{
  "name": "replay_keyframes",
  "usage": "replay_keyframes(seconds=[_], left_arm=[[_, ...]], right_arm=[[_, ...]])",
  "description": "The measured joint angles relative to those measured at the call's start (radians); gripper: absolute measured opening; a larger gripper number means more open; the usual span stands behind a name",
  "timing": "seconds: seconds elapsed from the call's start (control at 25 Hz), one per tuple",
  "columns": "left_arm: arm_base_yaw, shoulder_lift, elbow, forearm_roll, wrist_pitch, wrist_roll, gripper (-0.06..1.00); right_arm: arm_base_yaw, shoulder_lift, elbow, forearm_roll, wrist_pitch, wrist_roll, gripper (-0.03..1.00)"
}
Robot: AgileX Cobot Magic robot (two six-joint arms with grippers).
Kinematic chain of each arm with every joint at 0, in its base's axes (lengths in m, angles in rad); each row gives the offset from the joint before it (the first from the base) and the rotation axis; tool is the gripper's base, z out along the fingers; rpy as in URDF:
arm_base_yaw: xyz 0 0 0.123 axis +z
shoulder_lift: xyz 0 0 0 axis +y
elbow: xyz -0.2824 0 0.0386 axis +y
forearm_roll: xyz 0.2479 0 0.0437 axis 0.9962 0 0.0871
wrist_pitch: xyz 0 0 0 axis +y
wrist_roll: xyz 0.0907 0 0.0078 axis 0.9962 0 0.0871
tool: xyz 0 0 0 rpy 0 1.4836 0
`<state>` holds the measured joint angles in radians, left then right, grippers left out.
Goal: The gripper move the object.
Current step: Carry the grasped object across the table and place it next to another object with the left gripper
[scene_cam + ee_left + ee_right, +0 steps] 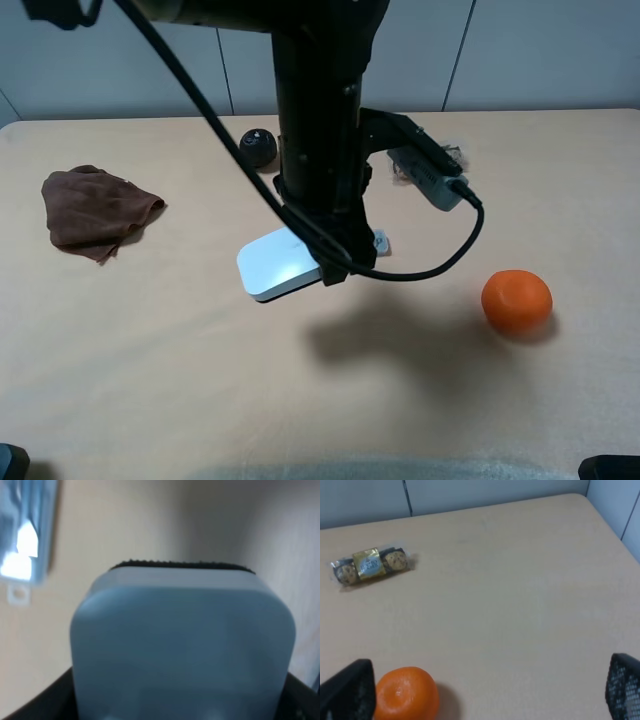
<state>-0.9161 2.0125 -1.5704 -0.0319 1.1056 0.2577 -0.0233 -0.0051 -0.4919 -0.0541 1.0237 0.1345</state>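
Observation:
The white glossy case [278,263] hangs over the table's middle, its right end under my left gripper [336,268]. The left wrist view shows the case [182,645] filling the space between the jaws, with a black ribbed edge [182,565] at its far end. The left gripper is shut on it. The case hangs clear of the table. My right gripper [487,692] is open and empty, with its black fingers [350,692] at the lower corners of the right wrist view. It is well above the table.
The orange [516,300] sits right of the case. A brown cloth [95,210] lies at the left and a black round object [258,146] at the back. A chocolate pack [370,564] lies further back. A translucent blue pen case [25,535] lies close to the white case.

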Motion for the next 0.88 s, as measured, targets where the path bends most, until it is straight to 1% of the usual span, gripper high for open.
replay_keyframes(seconds=[0.28, 0.64, 0.8, 0.88], left_arm=[[-0.009, 0.132, -0.221, -0.008, 0.019, -0.038, 0.62], [-0.012, 0.338, -0.569, -0.069, 0.031, -0.057, 0.62], [-0.014, 0.418, -0.673, -0.073, 0.020, -0.058, 0.62], [-0.019, 0.444, -0.702, -0.074, -0.011, -0.058, 0.62]], right_arm=[[0.000, 0.000, 0.000, 0.000, -0.001, 0.000, 0.69], [0.000, 0.000, 0.000, 0.000, -0.001, 0.000, 0.69], [0.000, 0.000, 0.000, 0.000, -0.001, 0.000, 0.69], [0.000, 0.000, 0.000, 0.000, -0.001, 0.000, 0.69]])
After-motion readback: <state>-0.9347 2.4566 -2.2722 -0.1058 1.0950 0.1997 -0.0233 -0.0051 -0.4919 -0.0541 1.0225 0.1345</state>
